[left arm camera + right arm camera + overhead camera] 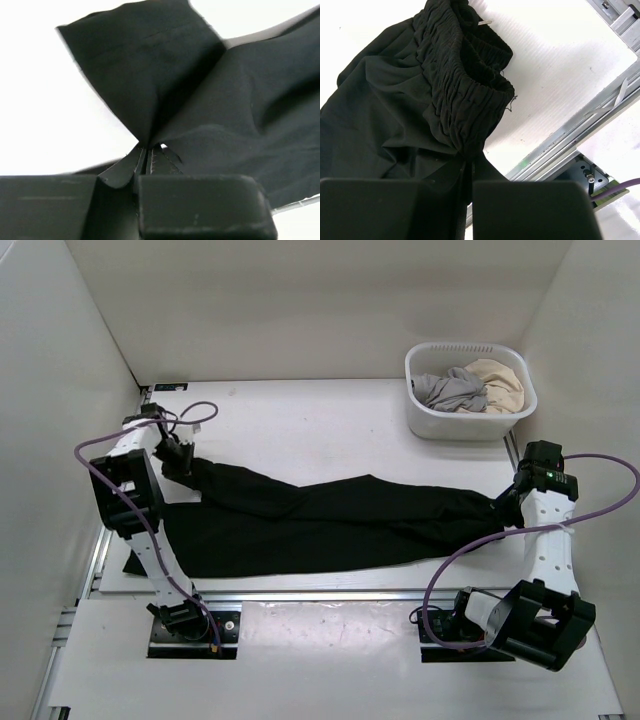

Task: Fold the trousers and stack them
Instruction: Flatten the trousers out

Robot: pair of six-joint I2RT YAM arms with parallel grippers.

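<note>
A: Where are the trousers [320, 520]?
B: Stretched across the worktop [300, 430], left to right.
A: Held how?
B: Left tool [182, 466] clenched on a leg end [145, 65]; right tool [508, 504] clamped on the gathered waistband [465, 95] — both grasping fabric.

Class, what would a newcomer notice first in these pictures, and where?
The black trousers lie stretched across the table, the left gripper pinching a leg end, the right gripper pinching the elastic waistband. Next, a white basket at the far right holds a grey garment and a beige garment.
</note>
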